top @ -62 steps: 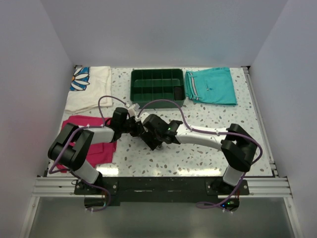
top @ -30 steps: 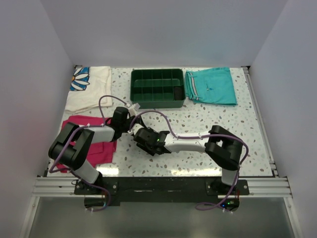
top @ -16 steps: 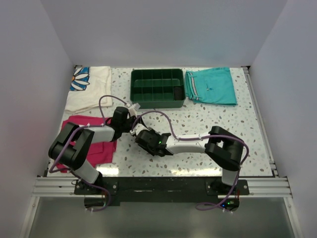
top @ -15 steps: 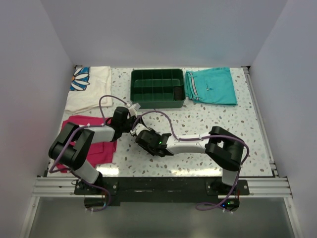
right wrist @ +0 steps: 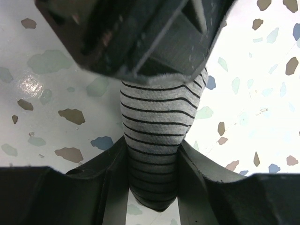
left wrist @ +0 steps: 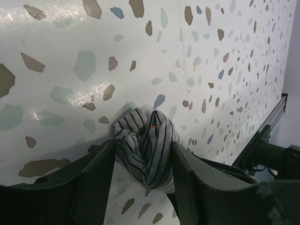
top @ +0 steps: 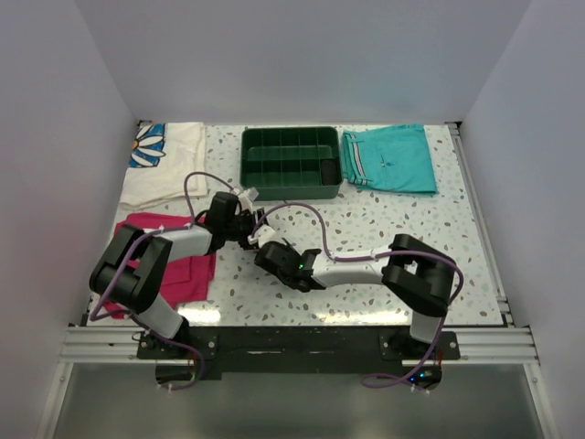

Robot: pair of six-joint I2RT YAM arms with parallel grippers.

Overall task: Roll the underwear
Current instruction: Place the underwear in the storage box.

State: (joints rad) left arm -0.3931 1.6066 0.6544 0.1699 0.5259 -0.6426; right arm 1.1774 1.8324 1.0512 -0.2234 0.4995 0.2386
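Between left gripper (left wrist: 143,157) and right gripper (right wrist: 152,161): bunched underwear (left wrist: 146,140)

At the far side of the speckled terrazzo surface (top: 384,224) we see a dark green compartment tray (top: 245,165). Just to its right lie folded teal shorts (top: 395,160). In the far left corner we find a cream cloth with a blue daisy print (top: 169,165). A magenta cloth (top: 190,274) lies nearer on the left. An aluminium rail (top: 292,343) runs along the near edge.
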